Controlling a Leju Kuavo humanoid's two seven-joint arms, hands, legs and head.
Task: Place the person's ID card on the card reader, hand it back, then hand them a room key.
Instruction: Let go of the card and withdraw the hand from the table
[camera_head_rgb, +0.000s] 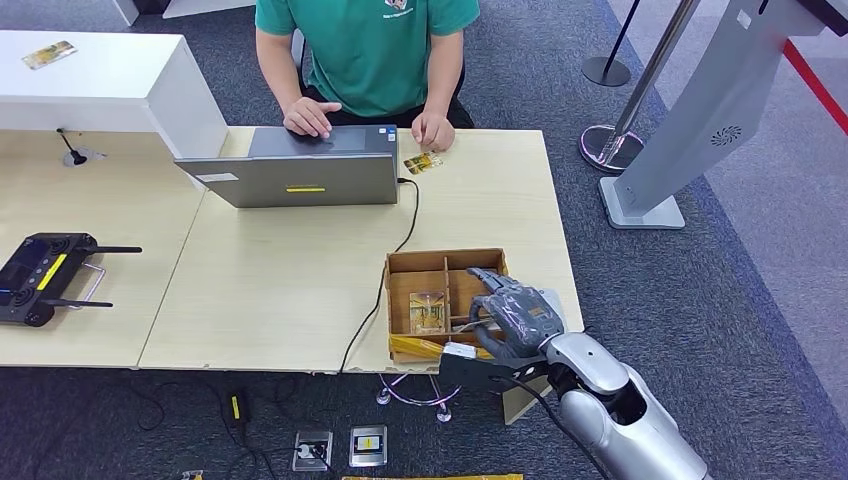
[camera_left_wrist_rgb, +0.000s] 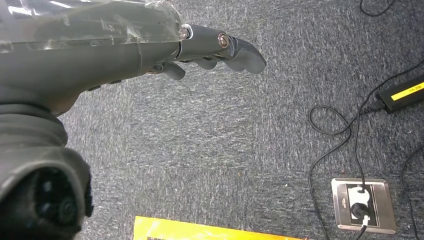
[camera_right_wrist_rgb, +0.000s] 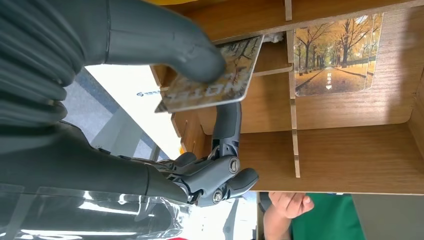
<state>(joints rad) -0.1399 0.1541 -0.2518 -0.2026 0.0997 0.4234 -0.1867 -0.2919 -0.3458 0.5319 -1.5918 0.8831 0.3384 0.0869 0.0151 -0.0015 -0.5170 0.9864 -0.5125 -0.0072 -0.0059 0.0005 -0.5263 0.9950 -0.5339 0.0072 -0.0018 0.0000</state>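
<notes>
The wooden box (camera_head_rgb: 446, 262) is showing smooth matt partitions; the key card (camera_right_wrist_rgb: 210, 80) is looking glossy, printed. The right robot hand (camera_head_rgb: 515, 318) is showing matt grey plastic. The tabletop (camera_head_rgb: 290, 280) is showing pale wood grain; the carpet (camera_left_wrist_rgb: 225, 140) is looking rough.

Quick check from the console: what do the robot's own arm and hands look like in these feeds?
The right arm is glossy silver with a black joint gap. The right hand is dark grey with jointed fingers and visible screw pivots, behind a grey ribbed cover. The left hand is the same dark grey, under clear plastic wrap.
</notes>
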